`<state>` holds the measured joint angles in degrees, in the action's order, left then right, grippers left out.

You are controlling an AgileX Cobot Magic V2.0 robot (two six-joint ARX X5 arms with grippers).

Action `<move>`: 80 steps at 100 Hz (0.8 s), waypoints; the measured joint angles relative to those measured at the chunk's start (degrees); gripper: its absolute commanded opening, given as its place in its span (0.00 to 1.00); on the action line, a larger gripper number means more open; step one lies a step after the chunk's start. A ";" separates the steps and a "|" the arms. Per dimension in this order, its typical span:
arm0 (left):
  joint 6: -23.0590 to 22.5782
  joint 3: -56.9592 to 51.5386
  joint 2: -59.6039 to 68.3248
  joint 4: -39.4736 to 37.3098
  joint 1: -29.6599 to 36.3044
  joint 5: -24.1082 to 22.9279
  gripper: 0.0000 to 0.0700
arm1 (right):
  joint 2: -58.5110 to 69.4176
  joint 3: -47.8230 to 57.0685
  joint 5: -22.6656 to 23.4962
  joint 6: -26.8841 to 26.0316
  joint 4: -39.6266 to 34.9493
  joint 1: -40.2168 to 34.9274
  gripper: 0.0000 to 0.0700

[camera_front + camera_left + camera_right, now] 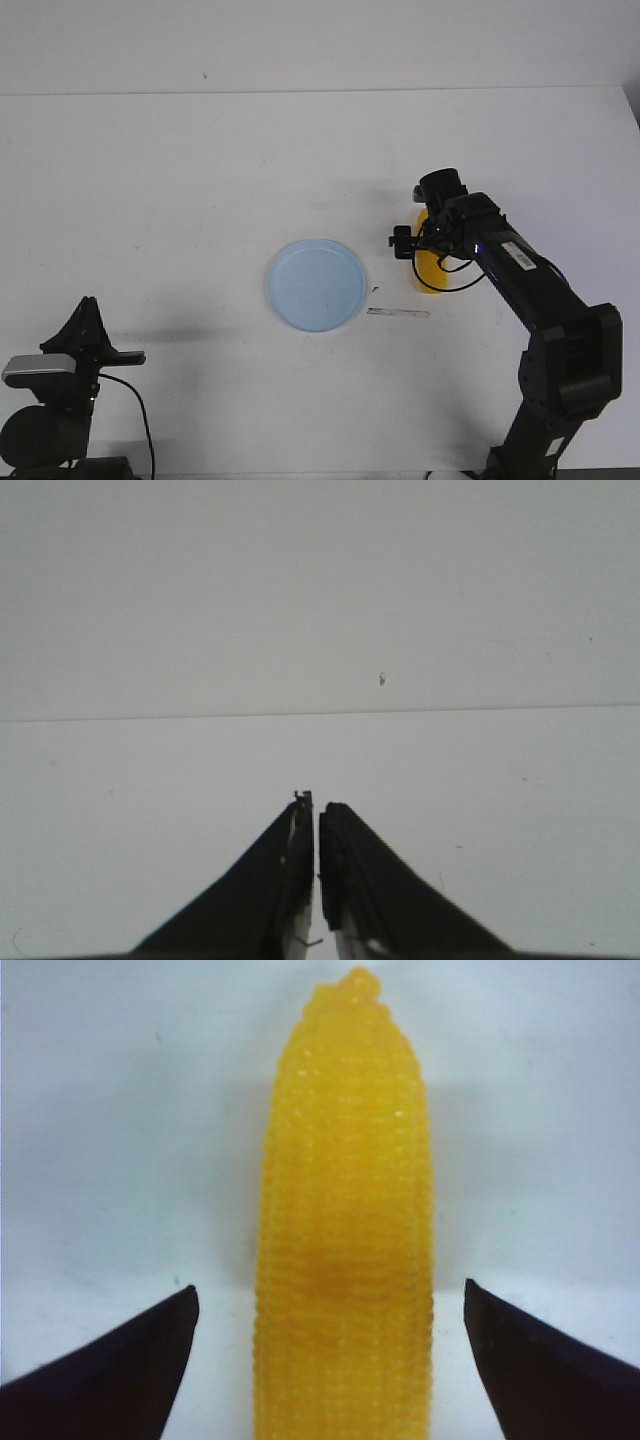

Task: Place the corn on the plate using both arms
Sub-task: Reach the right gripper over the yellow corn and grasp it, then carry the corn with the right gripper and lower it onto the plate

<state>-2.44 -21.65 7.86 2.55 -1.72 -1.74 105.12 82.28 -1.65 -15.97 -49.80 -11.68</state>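
Observation:
The yellow corn (430,270) lies on the white table, right of the pale blue plate (316,284), partly hidden under my right arm. My right gripper (427,250) is directly over it, open. In the right wrist view the corn (345,1220) fills the space between the two black fingertips (150,1350) without touching them, its pointed end away from the wrist. My left gripper (316,810) is shut and empty, its black fingers pointing over bare table. The left arm's base (60,400) sits at the front left, far from the plate.
A short grey strip (397,313) lies on the table just in front of the corn, right of the plate. The table's far edge (320,92) meets a pale wall. A seam line (320,714) crosses the left wrist view.

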 measured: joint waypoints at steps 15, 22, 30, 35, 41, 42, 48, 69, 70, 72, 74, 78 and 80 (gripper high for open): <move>0.00 0.00 0.00 0.00 0.00 0.00 0.00 | 0.81 -0.35 0.00 0.00 -0.20 0.00 0.67; 0.00 0.00 0.00 0.00 0.00 0.00 0.00 | 0.81 -0.35 0.00 0.02 -0.11 0.00 0.55; -0.02 0.00 0.00 0.00 0.00 0.00 0.00 | 0.81 -0.35 0.00 0.04 -0.09 0.00 0.53; -0.02 0.00 0.00 0.00 0.00 0.00 0.00 | 0.81 -0.35 -0.02 0.04 -0.09 0.00 0.53; -0.02 0.00 0.00 0.00 0.00 0.00 0.00 | 0.81 -0.35 -0.04 0.04 -0.09 0.02 0.53; -0.02 0.00 0.00 0.00 0.00 0.00 0.00 | 0.81 -0.35 -0.02 0.04 -0.09 0.02 0.53; -0.02 0.00 0.00 0.00 0.00 0.00 0.00 | 0.81 -0.35 -0.02 0.04 -0.11 0.02 0.53; -0.02 0.00 0.00 0.00 0.00 0.00 0.00 | 0.81 -0.35 -0.02 0.04 -0.09 0.02 0.46; -0.02 0.00 0.00 0.00 0.00 0.00 0.00 | 0.81 -0.35 -0.04 0.04 -0.09 0.02 0.46; -0.02 0.00 0.00 0.00 0.00 0.00 0.00 | 0.81 -0.35 -0.04 0.04 -0.09 0.02 0.46; -0.02 0.00 0.00 0.00 0.00 0.00 0.00 | 0.81 -0.35 -0.04 0.04 -0.07 0.02 0.46; 0.00 0.00 0.00 0.00 0.00 0.00 0.00 | 0.81 -0.35 -0.04 0.04 -0.07 0.02 0.46; -0.02 0.00 0.00 0.00 0.00 0.00 0.00 | 0.81 -0.35 -0.04 0.04 -0.07 0.02 0.46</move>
<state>-2.46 -21.65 7.86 2.55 -1.72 -1.74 105.93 81.93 -1.69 -15.92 -49.87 -11.66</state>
